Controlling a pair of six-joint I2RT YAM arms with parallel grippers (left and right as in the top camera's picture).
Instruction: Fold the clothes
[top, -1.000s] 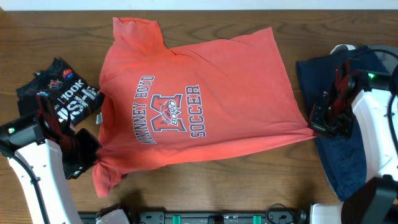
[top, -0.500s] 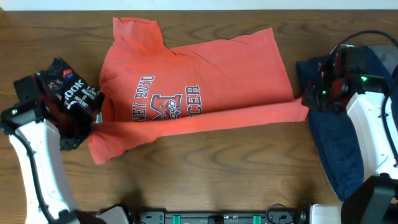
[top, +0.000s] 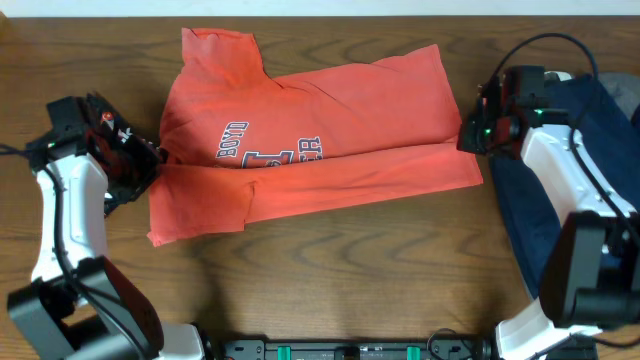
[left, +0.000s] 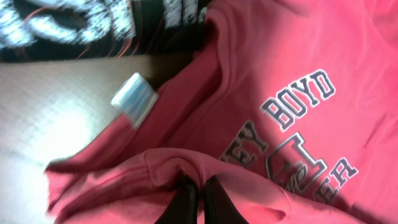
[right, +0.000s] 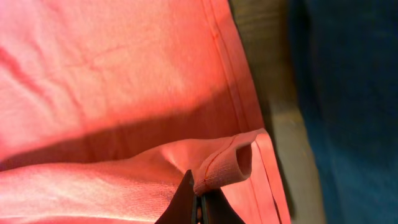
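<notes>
The coral-red T-shirt (top: 330, 110) lies across the table's middle, its near edge folded up over the chest lettering. My left gripper (top: 152, 165) is shut on a pinch of the shirt's left side; the left wrist view shows the fingers (left: 199, 186) closed on red cloth (left: 298, 56). My right gripper (top: 468, 140) is shut on the shirt's right hem; the right wrist view shows the fingers (right: 198, 194) pinching a rolled hem (right: 227, 165). The black printed tee (top: 110, 128) lies under my left arm. The navy garment (top: 570, 200) lies at the right.
A small pale blue tag or label (left: 134, 99) lies on the wood beside the shirt in the left wrist view. The table's front edge holds a dark rail (top: 350, 350). Bare wood (top: 350, 260) shows in front of the shirt.
Both grippers have carried the shirt's near edge away from the front and up over the chest, covering the lower lettering. The fold has grown wider across the shirt.
</notes>
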